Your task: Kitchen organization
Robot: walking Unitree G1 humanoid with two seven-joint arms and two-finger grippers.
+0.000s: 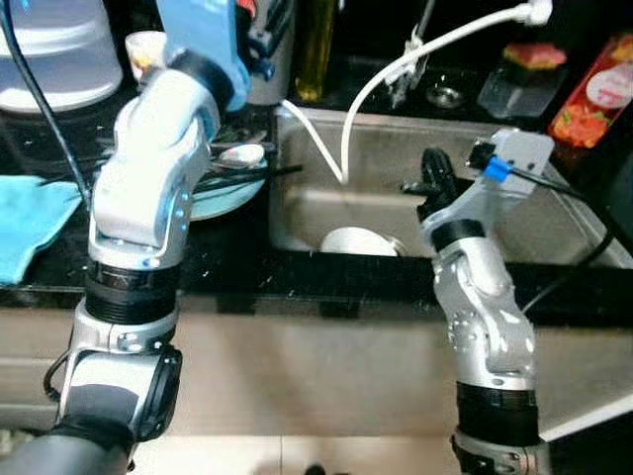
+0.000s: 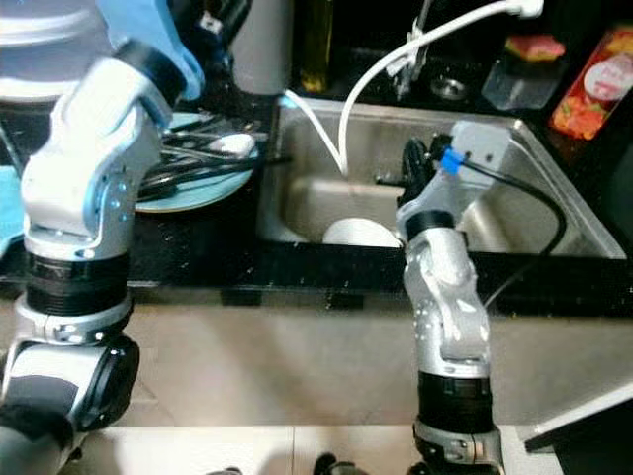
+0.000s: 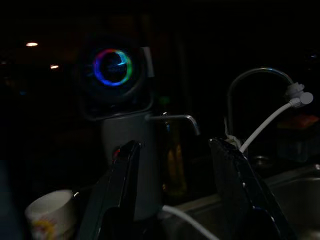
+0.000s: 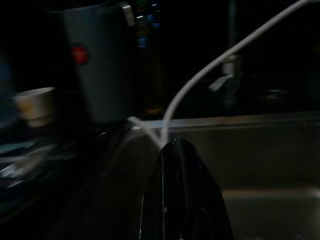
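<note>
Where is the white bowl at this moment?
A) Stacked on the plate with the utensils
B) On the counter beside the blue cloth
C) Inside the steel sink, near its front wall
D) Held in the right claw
C: the white bowl sits on the bottom of the sink against the front wall, with the right claw above it and apart from it.
</note>
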